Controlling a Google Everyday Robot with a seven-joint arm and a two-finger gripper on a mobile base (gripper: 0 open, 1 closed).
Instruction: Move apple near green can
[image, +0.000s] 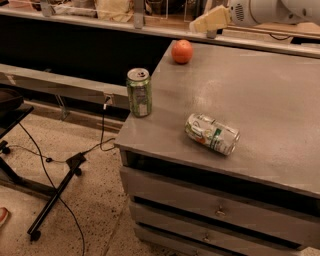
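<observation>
Approach step: apple (182, 51) sits just below your end effector (211, 21), whose opening you cannot tell; green can (139, 92) stands nearer the camera than the apple. Next, descend and grasp it.

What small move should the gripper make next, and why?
Probably lower the cream-coloured gripper toward the round orange-red apple: it hangs above and beside the fruit, not yet touching it, and the apple lies apart from the upright dark green can.

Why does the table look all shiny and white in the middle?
Camera view: light glares off the grey table, leaving a pale sheen between the apple and the tipped can; the gripper hovers, brightly lit, above the far edge, right of the apple.
</observation>
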